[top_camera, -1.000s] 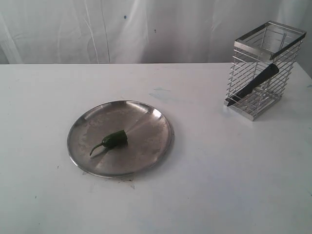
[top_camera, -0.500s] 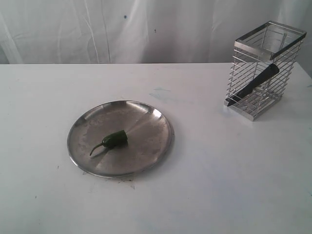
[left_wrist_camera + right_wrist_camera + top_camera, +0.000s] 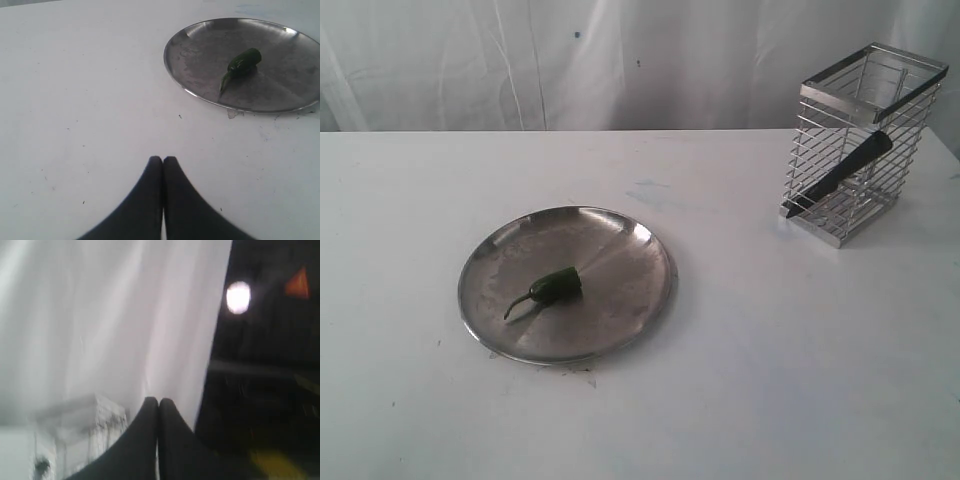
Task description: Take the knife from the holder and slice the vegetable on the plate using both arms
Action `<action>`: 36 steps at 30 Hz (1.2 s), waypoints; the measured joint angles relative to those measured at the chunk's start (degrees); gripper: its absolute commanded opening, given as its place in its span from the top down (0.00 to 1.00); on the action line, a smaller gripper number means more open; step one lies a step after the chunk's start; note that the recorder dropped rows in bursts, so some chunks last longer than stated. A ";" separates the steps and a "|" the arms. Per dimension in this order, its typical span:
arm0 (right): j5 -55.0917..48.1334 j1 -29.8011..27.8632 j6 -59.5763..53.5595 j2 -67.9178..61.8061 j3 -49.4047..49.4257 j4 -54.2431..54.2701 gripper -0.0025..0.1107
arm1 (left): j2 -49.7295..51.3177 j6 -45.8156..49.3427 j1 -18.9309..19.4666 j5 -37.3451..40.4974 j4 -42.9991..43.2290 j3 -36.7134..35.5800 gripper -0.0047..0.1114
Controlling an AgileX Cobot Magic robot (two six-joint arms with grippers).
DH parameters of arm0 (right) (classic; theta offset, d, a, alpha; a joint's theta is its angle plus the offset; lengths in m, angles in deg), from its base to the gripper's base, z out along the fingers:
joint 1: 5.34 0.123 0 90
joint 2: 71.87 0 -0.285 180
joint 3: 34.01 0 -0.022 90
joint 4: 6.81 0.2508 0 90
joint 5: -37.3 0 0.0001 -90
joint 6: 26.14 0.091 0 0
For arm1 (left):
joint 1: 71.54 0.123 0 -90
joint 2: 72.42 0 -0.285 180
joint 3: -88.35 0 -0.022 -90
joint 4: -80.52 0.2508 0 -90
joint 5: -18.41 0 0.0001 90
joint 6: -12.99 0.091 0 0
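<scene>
The round silver plate point(image 3: 490, 270) lies left of the table's middle, and the dark green vegetable point(image 3: 556, 286) rests on it with its stem curling left. At the back right stands the wire-grid holder point(image 3: 906, 98), with the black knife point(image 3: 840, 175) leaning inside it, point down. Neither arm shows in the exterior view. In the left wrist view my left gripper point(image 3: 162, 160) is shut and empty over bare table, short of the plate point(image 3: 200, 55) and the vegetable point(image 3: 241, 64). My right gripper point(image 3: 158, 401) is shut and empty, with the blurred holder point(image 3: 80, 432) beside it.
A white table point(image 3: 770, 380) carries everything, and a white curtain point(image 3: 620, 60) hangs behind it. The right wrist view shows a dark room with a bright lamp point(image 3: 238, 296) beyond the curtain's edge.
</scene>
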 measured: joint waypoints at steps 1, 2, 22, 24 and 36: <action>-4.22 0.00 -0.26 -3.87 0.00 -0.64 0.98 | 0.00 0.00 0.00 0.00 0.00 0.00 0.96; -9.66 0.11 0.23 -9.56 0.00 -0.75 0.98 | 0.00 0.00 0.00 0.00 0.00 0.00 0.96; -59.11 8.24 -46.49 -47.72 -11.96 53.57 0.98 | 0.00 0.00 0.00 0.00 0.00 0.00 0.96; -60.40 8.86 -48.38 -48.09 -14.78 55.85 0.98 | 0.00 0.00 0.00 0.00 0.00 0.00 0.96; -58.87 9.21 -49.79 -50.99 -30.89 55.08 0.34 | 0.00 0.00 0.00 0.00 0.00 0.00 0.96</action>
